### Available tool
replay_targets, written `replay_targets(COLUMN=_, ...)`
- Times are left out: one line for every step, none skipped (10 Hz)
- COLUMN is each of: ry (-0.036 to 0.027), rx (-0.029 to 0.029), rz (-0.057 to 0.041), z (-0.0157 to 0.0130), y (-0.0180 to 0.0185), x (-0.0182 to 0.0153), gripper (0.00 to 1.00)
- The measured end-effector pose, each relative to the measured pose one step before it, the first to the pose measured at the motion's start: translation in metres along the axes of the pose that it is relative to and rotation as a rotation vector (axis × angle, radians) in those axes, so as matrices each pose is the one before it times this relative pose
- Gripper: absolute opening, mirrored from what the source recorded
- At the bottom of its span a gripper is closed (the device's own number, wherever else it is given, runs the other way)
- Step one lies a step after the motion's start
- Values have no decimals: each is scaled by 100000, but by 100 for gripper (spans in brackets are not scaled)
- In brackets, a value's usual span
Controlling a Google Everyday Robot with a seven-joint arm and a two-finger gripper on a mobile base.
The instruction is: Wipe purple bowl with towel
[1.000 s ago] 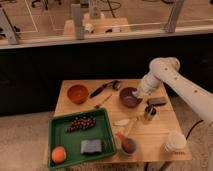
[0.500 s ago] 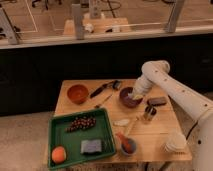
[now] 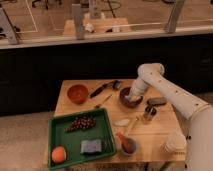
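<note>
The purple bowl (image 3: 126, 101) stands on the wooden table, right of centre toward the back. My gripper (image 3: 132, 94) reaches down into it from the right, with the white arm (image 3: 165, 90) arching over the table's right side. The jaws are shut on a small pale cloth, the towel (image 3: 131, 96), which rests against the inside of the bowl. The gripper hides most of the bowl's interior.
An orange bowl (image 3: 77, 93) sits at the back left, with dark utensils (image 3: 102, 89) between the two bowls. A dark grey block (image 3: 156, 101) and a small jar (image 3: 148, 113) lie right of the bowl. A green tray (image 3: 57, 131) holds grapes, an orange and a blue-grey pad. White cups (image 3: 175, 142) stand front right.
The arm has swung left and down, carrying the gripper from the bowl's right edge into the bowl. Nothing else on the table has moved.
</note>
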Motion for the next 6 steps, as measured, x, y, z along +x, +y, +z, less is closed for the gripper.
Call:
replay_targets(ry=-363, rx=-618, rz=-134, z=459, y=-219, x=-106, gripper=6)
replay_targets(ry=-465, rx=-467, rz=-3, z=522, y=-284, x=-68, gripper=6)
replay_targets(ry=-644, rx=-953, rz=202, z=701, y=-277, x=1, gripper=6)
replay_targets(ry=-419, rx=-522, rz=320, z=380, y=-137, x=161, gripper=6)
replay_targets(ry=-313, rx=-794, rz=665, z=363, y=-52, x=301, gripper=6)
replay_targets(ry=-214, rx=-410, rz=913, z=324, y=-161, x=356, gripper=6)
